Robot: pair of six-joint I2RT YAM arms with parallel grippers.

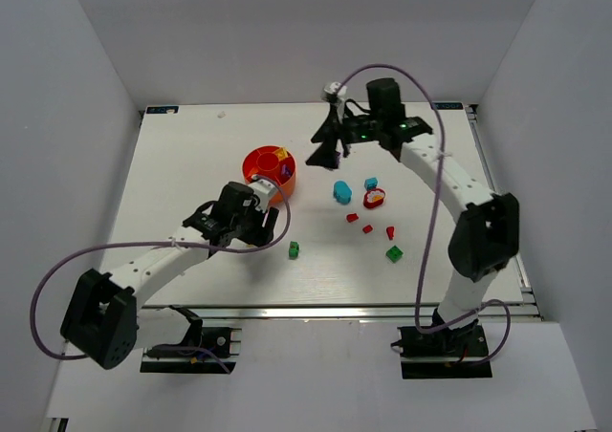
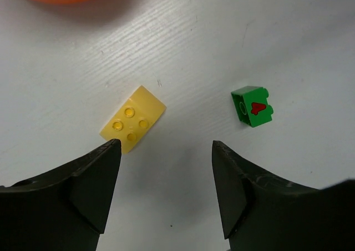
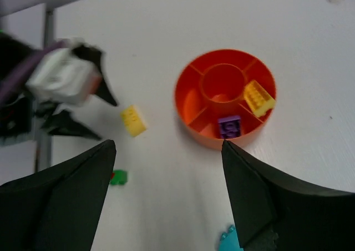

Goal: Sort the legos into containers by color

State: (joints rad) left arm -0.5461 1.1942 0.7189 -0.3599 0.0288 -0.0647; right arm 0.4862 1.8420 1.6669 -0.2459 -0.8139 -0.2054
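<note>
Toward the near half of the table (image 1: 191, 145), left of its middle, the left gripper (image 2: 165, 145) hung low with its jaws fairly wide apart and nothing between them. A loose yellow brick (image 2: 133, 119) lay flat on the table just ahead of the gripper's left finger, studs up, off to the left of the gap rather than centred in it. Its long axis ran on a slant to the line of the jaws, so to my eye the gripper needed a small shift left and a turn of the wrist before closing across the short sides. A green brick (image 2: 252, 106) with a red mark sat ahead of the right finger, well apart from the yellow one.

Beyond them, nearer the middle of the table, stood the orange tub (image 3: 199, 134), with a sorted yellow brick (image 3: 259, 98) in one compartment and a purple brick (image 3: 229, 126) in the next. A teal piece (image 1: 341, 192) and some red pieces (image 1: 367, 228) lay scattered to the right of the tub.

Farthest off, toward the far edge, the right gripper (image 3: 166, 145) hovered high, spread wide and empty. The left arm was much the nearer to the loose yellow brick.
</note>
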